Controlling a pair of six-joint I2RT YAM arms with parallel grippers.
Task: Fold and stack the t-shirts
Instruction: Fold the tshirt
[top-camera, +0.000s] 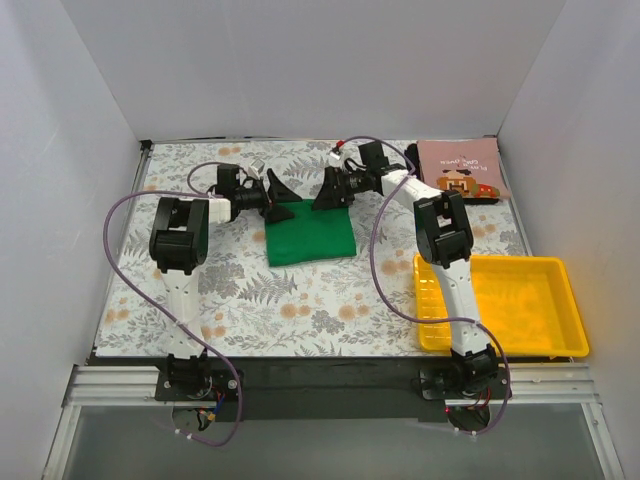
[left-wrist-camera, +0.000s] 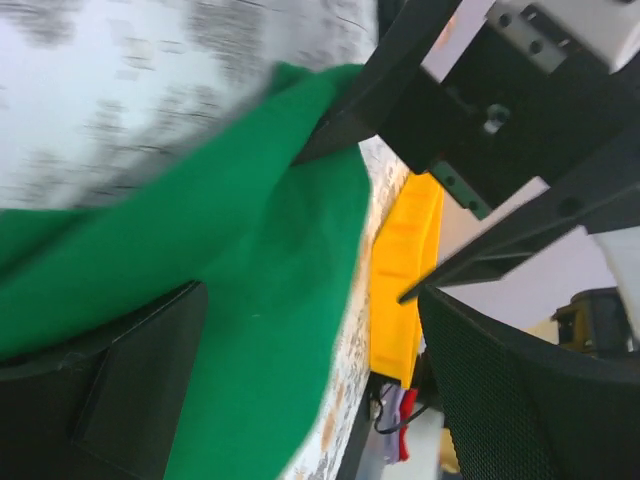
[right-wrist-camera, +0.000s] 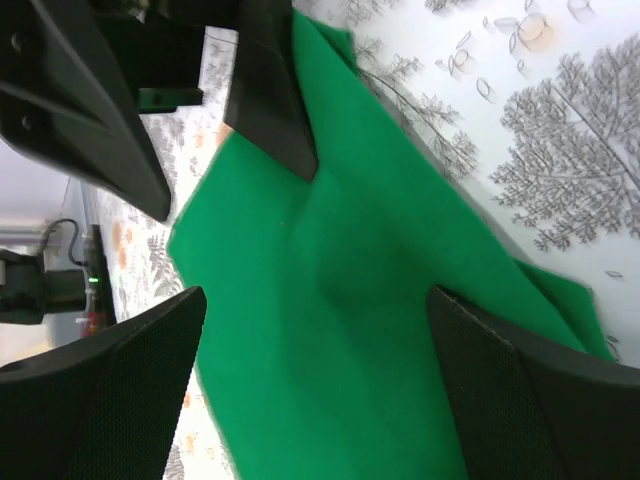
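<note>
Green shirt (top-camera: 310, 237) mid-bench looks soft, limp (light too): pinch far corners; left gripper (top-camera: 283, 200), right gripper (top-camera: 330, 198) both spread apart

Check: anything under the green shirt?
Only the floral-print table cover shows around the folded bright green cloth t-shirt, which lies flat on it. Whatever is directly beneath is hidden.

Lighting: bright, even and diffuse, from overhead; white walls (top-camera: 300, 60) uniformly lit. Shadows: soft and short beneath both arms on the patterned table (top-camera: 300, 300). Glare: pale sheen on the yellow tray (top-camera: 510, 300) floor. Top view: sharp throughout. Left wrist view: table print and green t-shirt (left-wrist-camera: 270, 300) edge motion-blurred. Right wrist view: print crisp; fingers (right-wrist-camera: 100, 400) underexposed.
</note>
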